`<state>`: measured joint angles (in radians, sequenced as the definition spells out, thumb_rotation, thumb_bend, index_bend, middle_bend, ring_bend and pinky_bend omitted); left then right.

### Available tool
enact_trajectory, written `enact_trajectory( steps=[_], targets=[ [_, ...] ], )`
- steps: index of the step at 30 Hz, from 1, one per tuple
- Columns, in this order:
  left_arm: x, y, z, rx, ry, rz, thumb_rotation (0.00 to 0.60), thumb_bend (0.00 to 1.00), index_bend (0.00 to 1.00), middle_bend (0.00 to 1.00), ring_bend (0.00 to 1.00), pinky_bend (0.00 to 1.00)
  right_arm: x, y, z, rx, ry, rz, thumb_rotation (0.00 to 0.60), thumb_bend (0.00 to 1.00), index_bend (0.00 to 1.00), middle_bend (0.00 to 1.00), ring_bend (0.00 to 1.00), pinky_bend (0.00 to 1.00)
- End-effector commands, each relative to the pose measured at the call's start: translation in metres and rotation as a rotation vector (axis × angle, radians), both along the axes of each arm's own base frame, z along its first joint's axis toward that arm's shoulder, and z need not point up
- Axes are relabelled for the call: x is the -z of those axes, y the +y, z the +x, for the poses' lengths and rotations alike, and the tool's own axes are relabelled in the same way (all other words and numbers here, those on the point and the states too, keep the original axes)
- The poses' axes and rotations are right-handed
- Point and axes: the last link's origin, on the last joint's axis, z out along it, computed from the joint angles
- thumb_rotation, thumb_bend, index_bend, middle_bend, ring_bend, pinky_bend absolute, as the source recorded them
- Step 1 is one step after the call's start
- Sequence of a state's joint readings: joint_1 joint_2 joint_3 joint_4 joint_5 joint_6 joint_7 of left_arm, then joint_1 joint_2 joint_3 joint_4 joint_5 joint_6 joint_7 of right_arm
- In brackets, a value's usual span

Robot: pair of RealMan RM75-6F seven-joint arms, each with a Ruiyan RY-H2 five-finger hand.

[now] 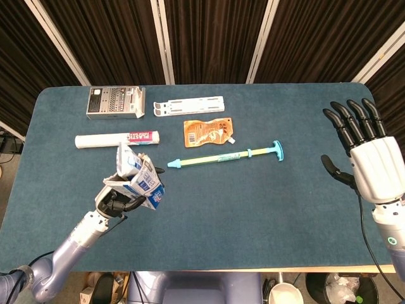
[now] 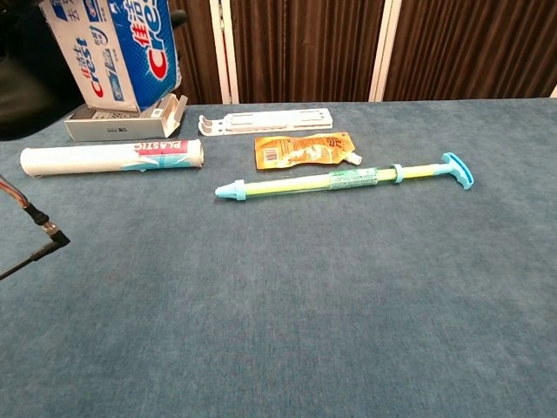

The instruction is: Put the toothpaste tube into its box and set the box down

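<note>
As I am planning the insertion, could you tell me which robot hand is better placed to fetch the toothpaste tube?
Probably the right robot hand: it is open and empty, whereas the left robot hand holds the blue-and-white cardboard box.

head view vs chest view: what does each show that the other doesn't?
Head only: the open right hand raised over the table's right side, and the left hand gripping the toothpaste box. Chest only: the box's blue printed face up close. Both: rolled white tube, orange pouch, long syringe-like tool, white rack, grey box.
</note>
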<state>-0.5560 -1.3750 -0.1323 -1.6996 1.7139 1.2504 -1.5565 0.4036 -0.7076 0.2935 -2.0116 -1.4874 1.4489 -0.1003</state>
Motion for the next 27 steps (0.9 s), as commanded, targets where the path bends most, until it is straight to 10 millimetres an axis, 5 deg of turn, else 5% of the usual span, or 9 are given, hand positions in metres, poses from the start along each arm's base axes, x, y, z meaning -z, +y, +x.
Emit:
enact_trajectory(
  steps=[1,5,9,14,27],
  targets=[
    [0.000,-0.001,0.001,0.007,0.030,0.005,0.600,0.38,0.37,0.32,0.16,0.31,0.001,0.000,0.001,-0.002,0.002,0.002,0.600,0.32,0.13,0.12,0.07,0.02],
    [0.001,-0.001,0.000,-0.009,0.035,0.010,0.600,0.38,0.38,0.33,0.17,0.33,0.001,0.000,0.002,-0.002,0.006,0.003,0.600,0.32,0.14,0.12,0.07,0.02],
    [0.001,0.001,0.001,-0.040,0.025,0.031,0.600,0.41,0.49,0.48,0.36,0.59,0.001,0.000,0.001,0.004,0.007,0.001,0.600,0.32,0.15,0.12,0.07,0.03],
    [-0.002,0.005,0.000,-0.102,0.050,0.093,0.600,0.56,0.61,0.62,0.47,0.70,0.000,0.001,-0.001,0.008,-0.003,-0.002,0.600,0.32,0.15,0.12,0.07,0.04],
    [-0.008,0.009,-0.001,-0.121,0.781,0.419,0.600,0.52,0.57,0.57,0.42,0.63,0.016,0.006,-0.026,0.052,-0.023,0.050,0.600,0.32,0.15,0.12,0.07,0.04]
  ],
)
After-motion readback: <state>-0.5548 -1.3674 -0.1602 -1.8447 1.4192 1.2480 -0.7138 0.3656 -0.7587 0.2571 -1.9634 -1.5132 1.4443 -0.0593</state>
